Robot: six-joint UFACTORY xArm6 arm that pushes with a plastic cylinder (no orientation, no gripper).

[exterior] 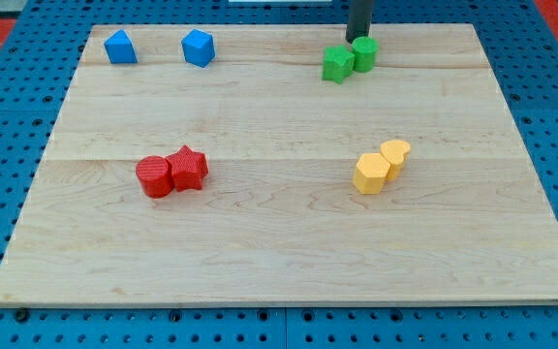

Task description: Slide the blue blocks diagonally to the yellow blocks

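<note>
Taking the wooden board (289,252) as the landmark, two blue blocks sit apart from each other near its top-left corner: a blue triangular block (120,47) and, to its right, a blue hexagon-like block (199,47); at the board's left-centre a red cylinder (154,177) touches a red star (189,168); near its top edge, right of centre, a green star (337,64) touches a green cylinder (364,53), with my tip (359,39), a bare rod holding nothing, just above them; right of centre, a yellow hexagon block (371,173) touches a yellow heart-shaped block (394,155), well apart from the blue pair.
</note>
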